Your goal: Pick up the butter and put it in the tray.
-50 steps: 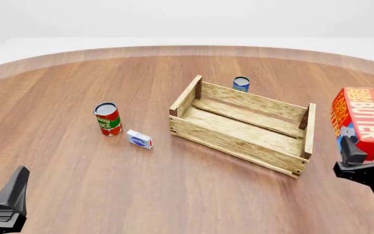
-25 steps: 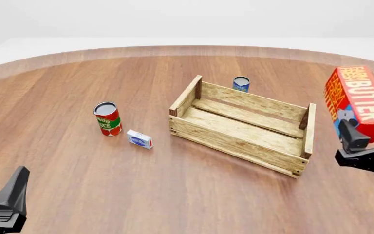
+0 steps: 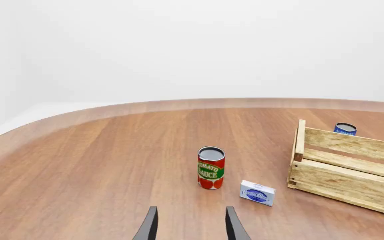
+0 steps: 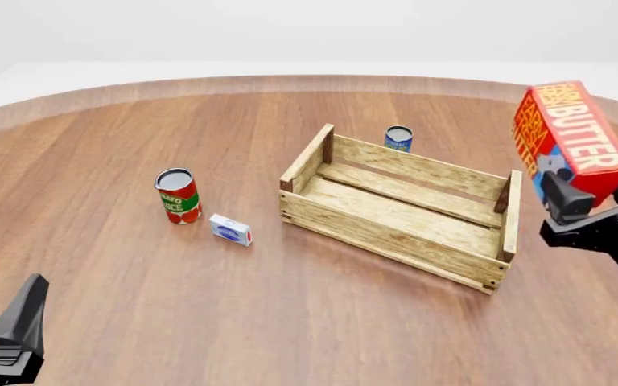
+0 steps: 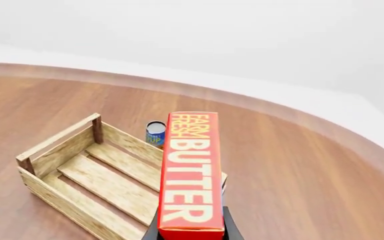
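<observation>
Two cans (image 4: 178, 195) and a small box (image 4: 229, 229) sit outside your tray (image 4: 395, 233), right gripper (image 4: 566, 201) clamps butter (image 4: 566, 137), left gripper (image 3: 188, 227) gapes.

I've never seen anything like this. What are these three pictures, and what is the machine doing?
It is a simulated robot with two arms at a round table. One picture looks down from above the arms; the other two come from cameras on each arm's wrist. The right end effector is shut on a butter carton, lifted beside a wooden tray. The left end effector is open and holds nothing. On the table stand a tomato sauce can, a small white-and-blue box and, behind the tray, a blue can.
</observation>
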Available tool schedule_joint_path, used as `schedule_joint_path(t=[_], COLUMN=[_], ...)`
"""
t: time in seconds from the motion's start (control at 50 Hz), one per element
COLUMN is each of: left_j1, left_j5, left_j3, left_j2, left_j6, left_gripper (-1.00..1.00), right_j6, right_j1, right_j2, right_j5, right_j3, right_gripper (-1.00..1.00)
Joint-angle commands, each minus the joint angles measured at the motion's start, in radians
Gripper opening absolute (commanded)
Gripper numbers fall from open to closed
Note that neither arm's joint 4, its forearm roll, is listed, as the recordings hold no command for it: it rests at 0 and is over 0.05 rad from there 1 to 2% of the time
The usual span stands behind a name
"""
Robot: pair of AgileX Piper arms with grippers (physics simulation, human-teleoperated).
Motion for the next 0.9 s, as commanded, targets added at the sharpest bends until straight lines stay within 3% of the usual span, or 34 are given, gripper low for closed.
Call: schedule_joint_path(t=[0.02, 0.9], left_j1=[0.000, 0.000], left_j5=[0.000, 0.000], left_j3=[0.000, 0.000], left_j2=[0.000, 0.000], left_j6=[0.000, 0.000], left_gripper=[1.00, 1.00], right_j6=[0.009, 0.045], right_j1=[0.036, 0.185], right_j2=[0.058, 0.369], right_j5=[-0.005, -0.093], right_j3=[-0.075, -0.243], right_gripper=[-1.00, -1.00])
